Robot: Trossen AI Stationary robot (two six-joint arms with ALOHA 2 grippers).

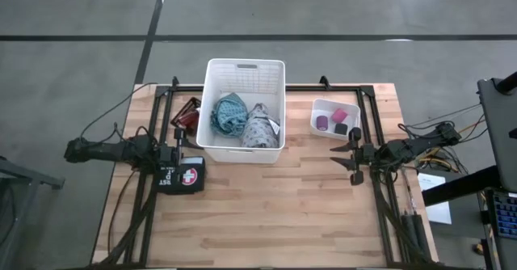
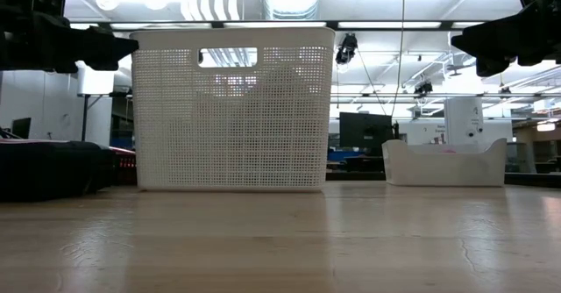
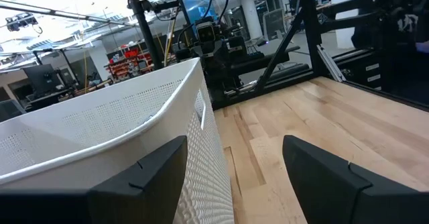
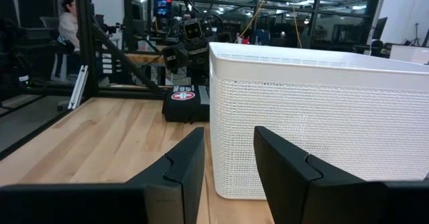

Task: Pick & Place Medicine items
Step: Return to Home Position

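Note:
Both grippers hover open and touch nothing. My left gripper (image 1: pixel 178 146) (image 3: pixel 234 143) hangs above a black first-aid pouch (image 1: pixel 182 175), off the near left corner of the white basket (image 1: pixel 243 74). My right gripper (image 1: pixel 349 160) (image 4: pixel 228 133) is right of the basket, just near of a small white tray (image 1: pixel 334 106). The teal cloth (image 1: pixel 229 113) and the grey cloth (image 1: pixel 259 125) lie inside the basket. The purple roll (image 1: pixel 322 123), pink roll (image 1: pixel 339 114) and black roll (image 1: pixel 342 128) sit in the tray. Red bottles (image 1: pixel 187 116) lie on the table left of the basket.
A black frame (image 1: pixel 367 92) borders the wooden table (image 1: pixel 266 213) at the far edge and both sides. The basket (image 2: pixel 232 109) stands tall between the arms, and the tray (image 2: pixel 447 163) is low. Bare wood fills the table's near half. A person (image 4: pixel 67 23) sits beyond the table.

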